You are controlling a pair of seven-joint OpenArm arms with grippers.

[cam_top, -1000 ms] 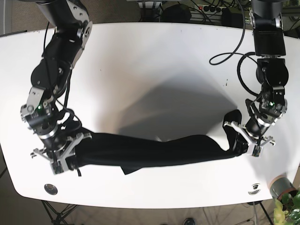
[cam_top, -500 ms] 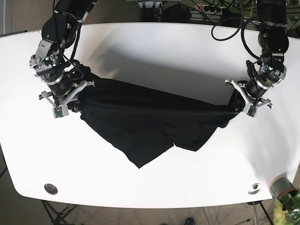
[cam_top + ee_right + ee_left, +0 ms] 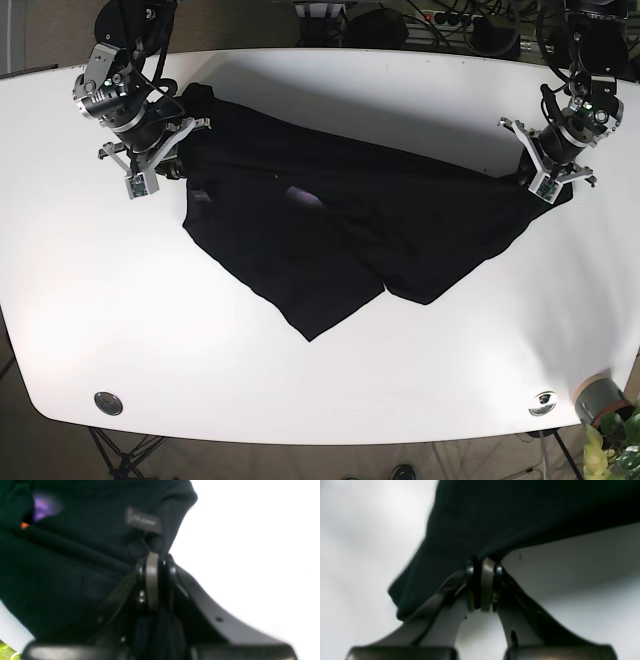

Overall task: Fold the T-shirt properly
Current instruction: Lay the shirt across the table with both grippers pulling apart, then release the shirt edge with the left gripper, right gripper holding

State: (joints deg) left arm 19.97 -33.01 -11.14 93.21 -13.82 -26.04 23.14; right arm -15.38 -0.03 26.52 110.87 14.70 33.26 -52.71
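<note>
The black T-shirt (image 3: 340,220) is stretched between my two grippers across the far half of the white table (image 3: 320,380), its lower part draping down to a point near the middle. At the shirt's far-left corner my right gripper (image 3: 172,160) is shut on the cloth. In the right wrist view the right gripper (image 3: 153,562) pinches the T-shirt (image 3: 75,562) just below a small dark label (image 3: 143,521). My left gripper (image 3: 537,172) is shut on the shirt's right corner. In the left wrist view the left gripper (image 3: 483,565) clamps a bunched edge of the T-shirt (image 3: 520,517).
A round metal fitting (image 3: 108,403) is set in the table near the front left edge and another (image 3: 543,402) near the front right. A small pot with a green plant (image 3: 605,405) stands beyond the front right corner. Cables (image 3: 470,20) hang behind the far edge.
Both grippers have carried the shirt from the front of the table toward the far edge. The cloth went from a narrow bunched strip to a wide spread sheet.
</note>
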